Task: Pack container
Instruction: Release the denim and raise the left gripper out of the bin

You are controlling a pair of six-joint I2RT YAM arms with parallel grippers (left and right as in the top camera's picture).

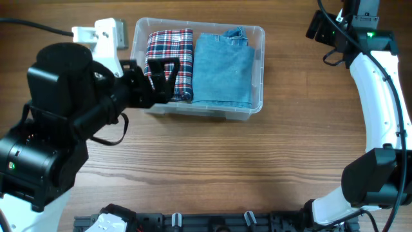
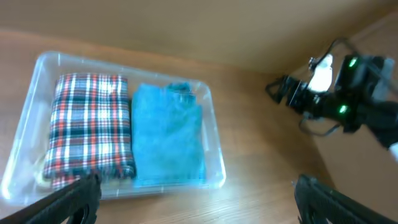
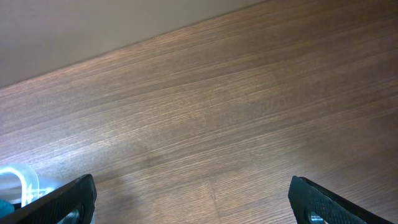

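Note:
The container, a clear plastic bin, stands at the back of the table, left of centre. Inside it lie a folded red plaid garment on the left and a folded blue denim garment on the right. My left gripper hangs open over the plaid garment, holding nothing. In the left wrist view the container, plaid garment and blue garment lie beyond my spread left gripper. My right gripper is open and empty at the far right, over bare wood. Only a corner of the container shows there.
The white camera mount on my left arm shows just left of the container at the back. A black rail runs along the table's front edge. The right arm shows blurred in the left wrist view. Wooden tabletop stretches between the arms.

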